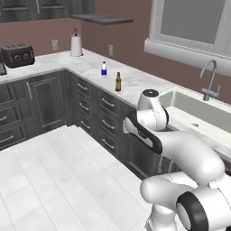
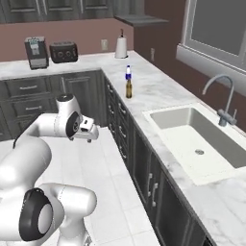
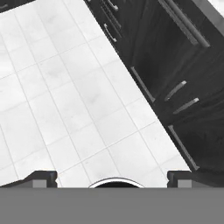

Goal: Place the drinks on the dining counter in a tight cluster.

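Observation:
A small blue-capped water bottle (image 1: pixel 103 69) (image 2: pixel 128 73) and a slim brown beer bottle (image 1: pixel 118 82) (image 2: pixel 129 89) stand upright close together on the marble wall counter (image 1: pixel 90 67) over dark drawers. The dining counter is out of view. My gripper (image 2: pixel 90 137) (image 3: pixel 111 180) hangs over the white tiled floor in front of the drawers, well short of the bottles and above counter height. Its fingertips (image 3: pixel 41 178) stand wide apart, open, with nothing between them.
A toaster (image 1: pixel 18 55) and a paper towel roll (image 1: pixel 76 45) stand at the back of the counter, beside a coffee machine (image 2: pixel 36 52). The sink (image 2: pixel 211 129) with its faucet (image 2: pixel 223 103) lies to the right. Dark drawer fronts (image 3: pixel 175 87) border the tiled floor (image 3: pixel 65 109).

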